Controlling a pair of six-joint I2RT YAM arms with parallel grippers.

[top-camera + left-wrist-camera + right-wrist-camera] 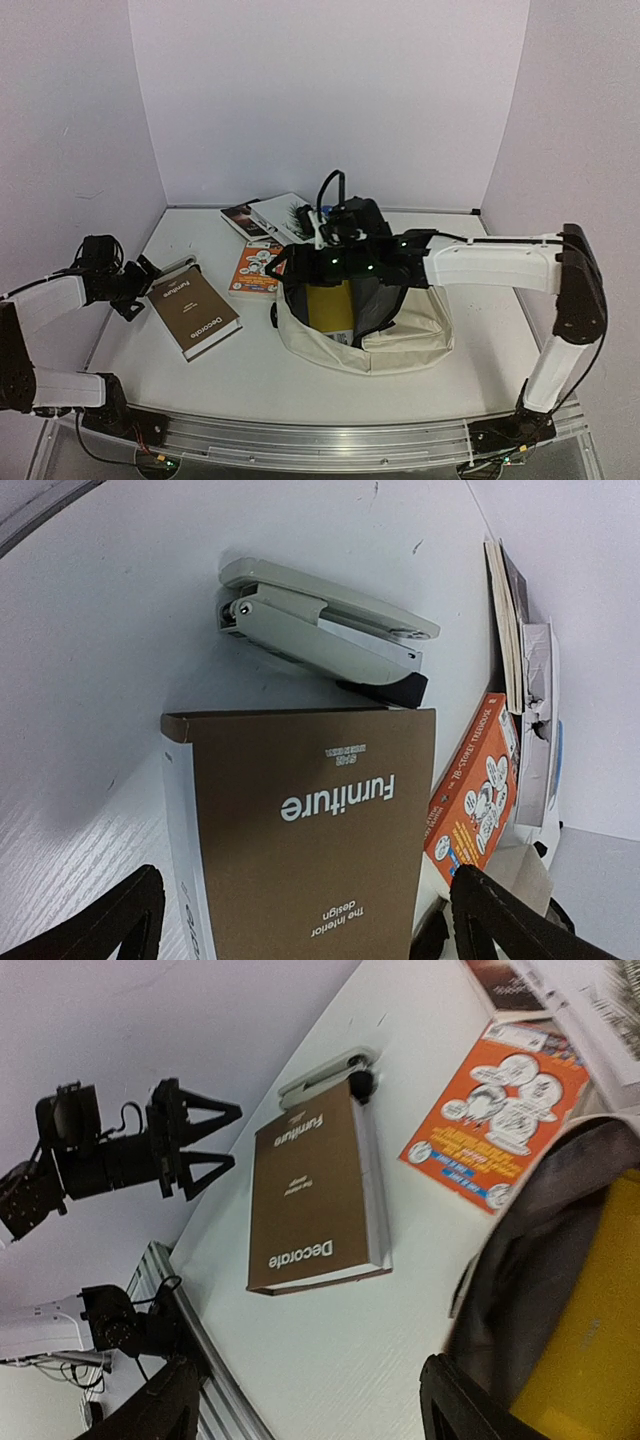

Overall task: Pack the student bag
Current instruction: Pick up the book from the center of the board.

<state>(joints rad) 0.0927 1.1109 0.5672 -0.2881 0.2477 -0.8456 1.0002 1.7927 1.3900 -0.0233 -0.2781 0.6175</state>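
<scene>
**Open student bag [405, 345], both claws empty**

The student bag sits mid-table [480, 375], nearer the front edge, with a yellow item [330, 305] inside. At the bag's left rim, the right gripper [300, 264] has its jaws parted and holds nothing. By the left edge, the left gripper [143, 287] is spread wide and empty, facing a brown book [193, 312]. A stapler [320, 630] lies just beyond the book's far end. An orange booklet [255, 268] lies between book and bag.

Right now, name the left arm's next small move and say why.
Probably ease the left gripper forward until its open jaws straddle the near end of the brown book. That book lies flat, outside the student bag, directly ahead of the gripper, and the bag's mouth stands open with a yellow item inside.
</scene>
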